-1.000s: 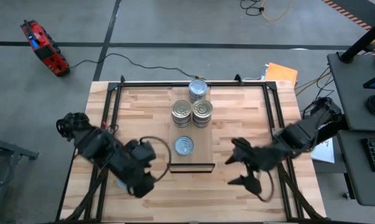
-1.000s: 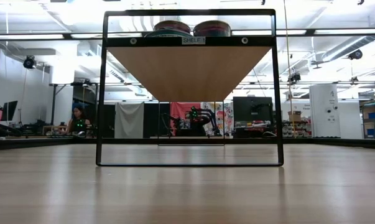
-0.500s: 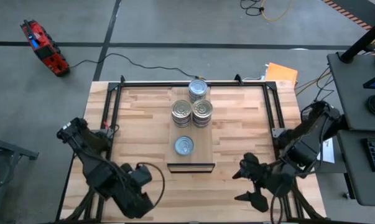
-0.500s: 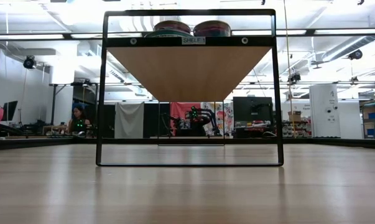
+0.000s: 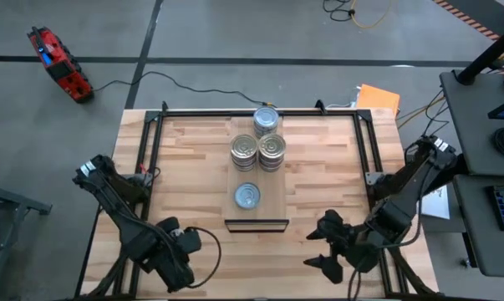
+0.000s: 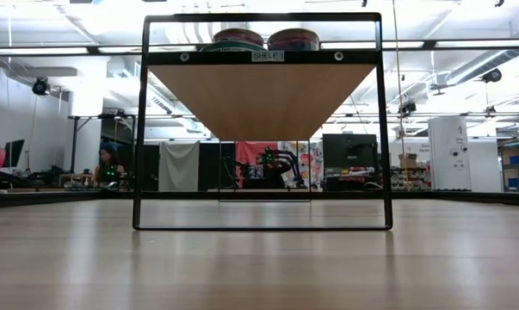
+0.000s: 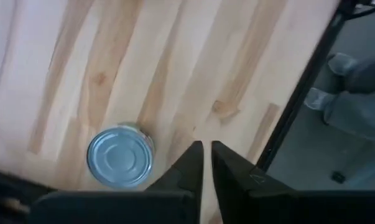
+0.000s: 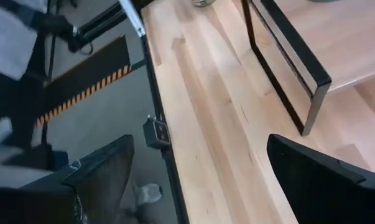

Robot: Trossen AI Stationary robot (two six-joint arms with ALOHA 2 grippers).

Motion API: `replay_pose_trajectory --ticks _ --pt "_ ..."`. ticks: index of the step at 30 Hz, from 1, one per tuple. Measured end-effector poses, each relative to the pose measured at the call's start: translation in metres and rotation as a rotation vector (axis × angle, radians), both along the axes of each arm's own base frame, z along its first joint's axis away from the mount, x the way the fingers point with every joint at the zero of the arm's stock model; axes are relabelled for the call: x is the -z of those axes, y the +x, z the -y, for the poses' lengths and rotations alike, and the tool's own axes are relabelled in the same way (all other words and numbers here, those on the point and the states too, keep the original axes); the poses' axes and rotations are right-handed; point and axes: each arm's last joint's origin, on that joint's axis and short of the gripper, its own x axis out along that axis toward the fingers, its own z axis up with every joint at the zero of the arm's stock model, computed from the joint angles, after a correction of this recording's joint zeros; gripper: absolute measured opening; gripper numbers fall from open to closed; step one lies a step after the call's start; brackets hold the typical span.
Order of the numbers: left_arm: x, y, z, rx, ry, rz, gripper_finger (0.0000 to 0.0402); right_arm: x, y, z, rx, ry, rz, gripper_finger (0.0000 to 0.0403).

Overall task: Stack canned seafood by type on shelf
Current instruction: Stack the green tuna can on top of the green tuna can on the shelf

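The shelf [image 5: 272,188], a pale wood platform on a black frame, stands mid-table. Several tins of canned seafood rest on its top: silver ringed ones [image 5: 244,151] [image 5: 272,150] [image 5: 266,119] toward the far end and a pale blue one [image 5: 247,196] nearer the front. The low view shows three tins [image 6: 237,36] [image 6: 293,38] on the shelf top. One more pale blue tin [image 7: 120,155] sits flat on the table beside my left gripper [image 7: 206,158], which is shut and holds nothing, near the table's near left corner [image 5: 189,242]. My right gripper [image 5: 323,248] hovers open at the near right.
The shelf's black front frame [image 8: 287,68] stands ahead of my open right gripper [image 8: 199,180]. Black rails [image 5: 151,142] run along the table's edges. Bare wooden tabletop [image 5: 193,167] lies on both sides of the shelf. A person sits far off in the room [image 6: 108,164].
Both grippers have drawn back from the shelf's front toward the table's near edge, the left one toward the near left corner. The tins on the shelf have stayed where they were.
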Motion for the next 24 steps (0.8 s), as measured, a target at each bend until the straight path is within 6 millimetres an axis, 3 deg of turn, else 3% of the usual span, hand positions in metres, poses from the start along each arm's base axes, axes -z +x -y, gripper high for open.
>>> replay_pose_trajectory --ticks 7,14,19,24 --pt "0.016 -0.024 -0.022 -0.038 -0.101 0.111 0.0002 0.019 0.005 0.002 0.096 0.065 0.018 0.0359" --pt "0.066 -0.052 -0.051 -0.249 -0.094 0.044 0.0 0.024 0.006 0.005 0.176 0.027 0.052 0.0359" --pt "0.096 -0.056 -0.056 -0.285 -0.109 0.031 0.0 0.023 0.008 0.008 0.219 0.004 0.079 0.0359" --pt "0.113 -0.059 -0.058 -0.299 -0.073 -0.005 0.0 0.024 0.016 0.021 0.301 -0.014 0.082 0.0358"
